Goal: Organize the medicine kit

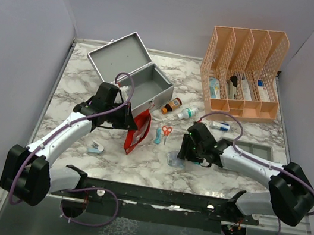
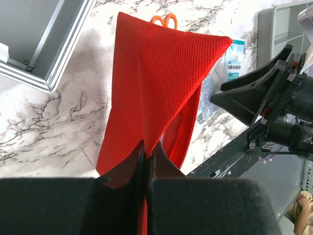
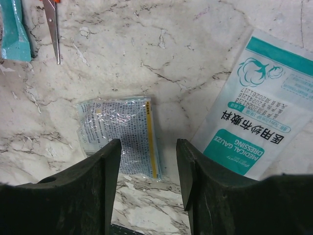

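Observation:
The medicine kit (image 1: 134, 73) is a grey metal box standing at the back left with its lid thrown open; one corner of it (image 2: 39, 34) shows in the left wrist view. My left gripper (image 1: 129, 122) (image 2: 146, 147) is shut on the edge of a red mesh pouch (image 1: 137, 132) (image 2: 156, 83), which hangs from it over the table just in front of the box. My right gripper (image 1: 182, 154) (image 3: 149, 147) is open, low over a clear printed packet (image 3: 122, 134) (image 1: 175, 160). A white and teal gauze dressing packet (image 3: 259, 112) lies just to its right.
Orange-handled scissors (image 1: 166, 132) (image 3: 51, 29) and a teal sachet (image 1: 158, 134) lie between the arms. A brown bottle (image 1: 172, 105), a white bottle (image 1: 188, 113) and a tube (image 1: 219, 126) sit behind. An orange mesh organizer (image 1: 243, 71) stands back right, a shallow grey tray (image 1: 254, 150) beside it.

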Robot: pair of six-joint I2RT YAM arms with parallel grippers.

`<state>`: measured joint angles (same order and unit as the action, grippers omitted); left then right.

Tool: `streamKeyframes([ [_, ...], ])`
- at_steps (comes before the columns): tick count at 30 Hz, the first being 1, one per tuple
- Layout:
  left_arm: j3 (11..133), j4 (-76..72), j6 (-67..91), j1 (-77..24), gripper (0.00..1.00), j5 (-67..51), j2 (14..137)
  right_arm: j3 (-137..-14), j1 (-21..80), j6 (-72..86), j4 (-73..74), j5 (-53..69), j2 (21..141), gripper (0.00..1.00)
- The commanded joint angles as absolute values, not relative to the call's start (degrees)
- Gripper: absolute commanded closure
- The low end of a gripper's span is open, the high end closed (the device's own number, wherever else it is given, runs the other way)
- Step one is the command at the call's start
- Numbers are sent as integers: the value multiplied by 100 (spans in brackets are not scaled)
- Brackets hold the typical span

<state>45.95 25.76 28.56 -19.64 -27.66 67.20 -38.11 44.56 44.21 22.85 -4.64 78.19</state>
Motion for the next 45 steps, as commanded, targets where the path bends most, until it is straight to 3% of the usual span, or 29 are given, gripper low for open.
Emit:
streamKeyframes([
  [1, 4553, 2461, 2791, -2001, 100, -2737, 6723, -3631, 4265, 4175, 1915, -9, 7584, 51],
  [9, 4569, 2461, 2791, -2002, 100, -2737, 6732, -3424, 4015, 3996, 1617, 658, 7713, 55],
  [20, 4693, 2461, 2791, -2008, 100, -2737, 6797, -3711, 3989, 3974, 1568, 657, 8189, 98],
  [33, 4703, 2461, 2791, -2010, 100, -2737, 6855, -4237, 4059, 4848, 2164, 493, 7154, 99],
  [45, 4606, 2461, 2791, -2068, 100, -2737, 6712, -5002, 4472, 5486, 2613, 227, 7444, 99],
])
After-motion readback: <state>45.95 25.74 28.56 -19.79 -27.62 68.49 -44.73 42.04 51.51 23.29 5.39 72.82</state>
